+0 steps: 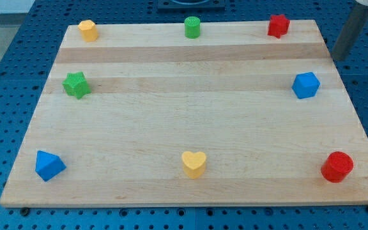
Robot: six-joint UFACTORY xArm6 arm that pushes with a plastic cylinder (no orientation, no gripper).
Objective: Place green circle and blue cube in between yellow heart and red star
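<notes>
The green circle (192,27) stands at the middle of the wooden board's (190,96) top edge. The red star (278,25) is at the top right, to the right of the green circle. The blue cube (305,85) sits near the right edge, below the red star. The yellow heart (194,164) lies at the bottom middle. My tip (339,58) is at the view's top right, just off the board's right edge, above and to the right of the blue cube, touching no block.
A yellow block (88,30) sits at the top left corner. A green star (76,85) is at the left edge, a blue triangle (48,165) at the bottom left and a red circle (337,167) at the bottom right. A blue perforated table surrounds the board.
</notes>
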